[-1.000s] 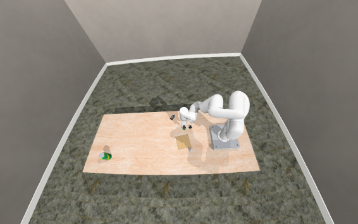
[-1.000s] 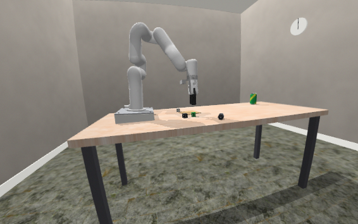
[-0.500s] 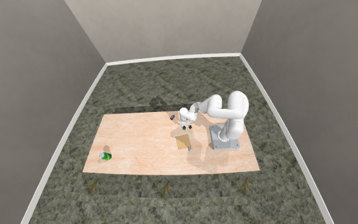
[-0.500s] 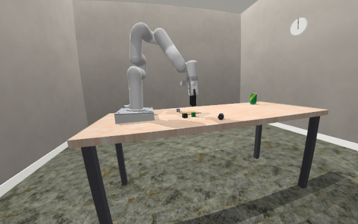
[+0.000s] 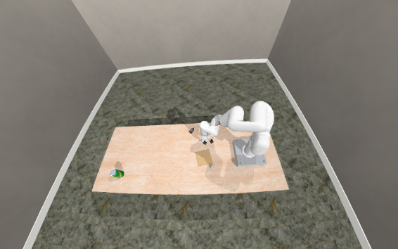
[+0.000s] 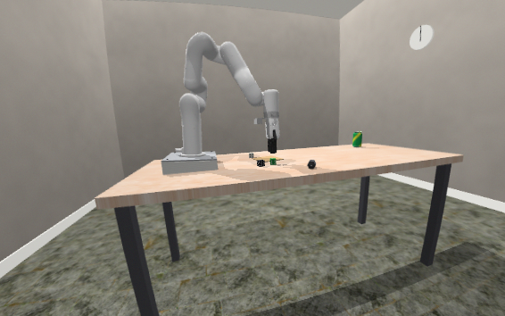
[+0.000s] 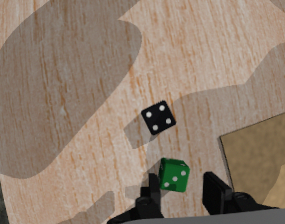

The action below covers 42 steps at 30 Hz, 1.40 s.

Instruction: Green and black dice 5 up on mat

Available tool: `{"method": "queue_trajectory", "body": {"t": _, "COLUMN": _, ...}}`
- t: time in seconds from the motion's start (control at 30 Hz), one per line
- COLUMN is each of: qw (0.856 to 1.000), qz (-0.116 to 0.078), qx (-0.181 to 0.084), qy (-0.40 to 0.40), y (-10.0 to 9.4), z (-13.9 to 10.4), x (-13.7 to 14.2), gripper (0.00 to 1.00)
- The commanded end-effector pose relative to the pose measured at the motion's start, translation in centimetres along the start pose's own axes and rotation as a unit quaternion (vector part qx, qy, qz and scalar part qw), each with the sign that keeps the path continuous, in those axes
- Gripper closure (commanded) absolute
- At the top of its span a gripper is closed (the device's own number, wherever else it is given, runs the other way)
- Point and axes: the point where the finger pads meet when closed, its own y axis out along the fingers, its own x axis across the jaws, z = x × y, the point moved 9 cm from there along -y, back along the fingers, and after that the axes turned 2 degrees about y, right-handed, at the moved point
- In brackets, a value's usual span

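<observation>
The green die (image 6: 273, 162) (image 7: 173, 175) sits on the table off the mat, showing 3 on top in the wrist view. The black die (image 5: 212, 141) (image 6: 260, 163) (image 7: 158, 117) sits near it, also off the mat, with 4 on top. The tan mat (image 5: 203, 157) (image 7: 258, 155) lies beside them. The white die (image 5: 212, 167) (image 6: 252, 155) is by a mat corner; its top number is too small to read. My gripper (image 6: 272, 152) (image 7: 179, 188) is part open and empty, pointing down above the green die, with clear height between them.
A small dark object (image 5: 191, 130) (image 6: 311, 164) lies near the table edge, on the dice's side of the mat. A green can (image 5: 117, 173) (image 6: 357, 139) is at the far end of the table from the arm's base (image 5: 238, 160) (image 6: 189, 165).
</observation>
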Motion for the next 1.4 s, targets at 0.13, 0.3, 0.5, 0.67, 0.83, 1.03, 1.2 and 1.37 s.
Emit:
{"method": "queue_trajectory", "body": {"t": 0.13, "qw": 1.0, "qz": 0.0, "qx": -0.002, "qy": 0.0, "y": 0.9, "z": -0.1, "x": 0.0, "gripper": 0.53}}
{"method": "queue_trajectory", "body": {"t": 0.3, "qw": 1.0, "qz": 0.0, "qx": -0.002, "qy": 0.0, "y": 1.6, "z": -0.1, "x": 0.0, "gripper": 0.53}}
{"method": "queue_trajectory", "body": {"t": 0.5, "qw": 1.0, "qz": 0.0, "qx": -0.002, "qy": 0.0, "y": 2.1, "z": -0.1, "x": 0.0, "gripper": 0.53}}
{"method": "queue_trajectory", "body": {"t": 0.67, "qw": 1.0, "qz": 0.0, "qx": -0.002, "qy": 0.0, "y": 2.3, "z": -0.1, "x": 0.0, "gripper": 0.53}}
{"method": "queue_trajectory", "body": {"t": 0.83, "qw": 1.0, "qz": 0.0, "qx": -0.002, "qy": 0.0, "y": 2.4, "z": -0.1, "x": 0.0, "gripper": 0.53}}
{"method": "queue_trajectory", "body": {"t": 1.03, "qw": 1.0, "qz": 0.0, "qx": -0.002, "qy": 0.0, "y": 2.4, "z": -0.1, "x": 0.0, "gripper": 0.53}}
{"method": "queue_trajectory", "body": {"t": 1.2, "qw": 1.0, "qz": 0.0, "qx": -0.002, "qy": 0.0, "y": 2.4, "z": -0.1, "x": 0.0, "gripper": 0.53}}
{"method": "queue_trajectory", "body": {"t": 1.37, "qw": 1.0, "qz": 0.0, "qx": -0.002, "qy": 0.0, "y": 2.4, "z": -0.1, "x": 0.0, "gripper": 0.53}}
